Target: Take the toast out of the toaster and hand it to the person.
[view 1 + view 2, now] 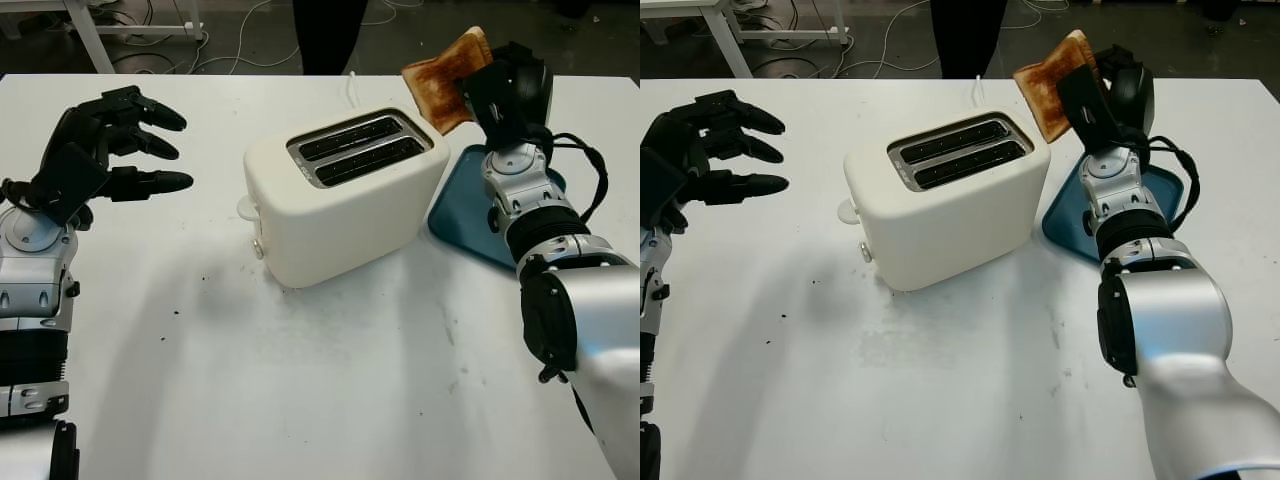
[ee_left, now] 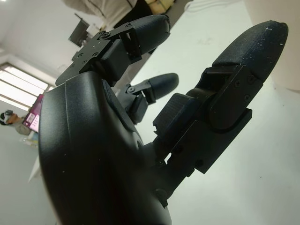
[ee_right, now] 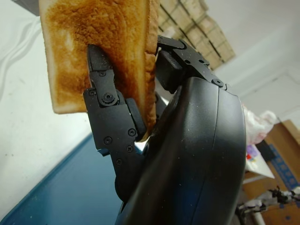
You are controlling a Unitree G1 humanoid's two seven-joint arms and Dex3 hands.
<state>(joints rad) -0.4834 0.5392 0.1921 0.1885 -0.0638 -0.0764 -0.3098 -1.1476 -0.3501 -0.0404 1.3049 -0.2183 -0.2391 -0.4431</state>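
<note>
Right hand [image 1: 500,95] clamped on toast [image 1: 447,80] beyond the toaster's [image 1: 340,195] far corner; left hand [image 1: 95,150] open, well apart.

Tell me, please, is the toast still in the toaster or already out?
Out. The right hand holds the toast in the air beyond the toaster, whose two slots look empty. The left hand is open, off to the side.

I'm scanning every view now and I can't read any text, label, brand or number anywhere.

Black three-finger right hand [image 1: 500,85], screws on knuckles, silver forearms, black cable, perhaps wrist wiring
</note>
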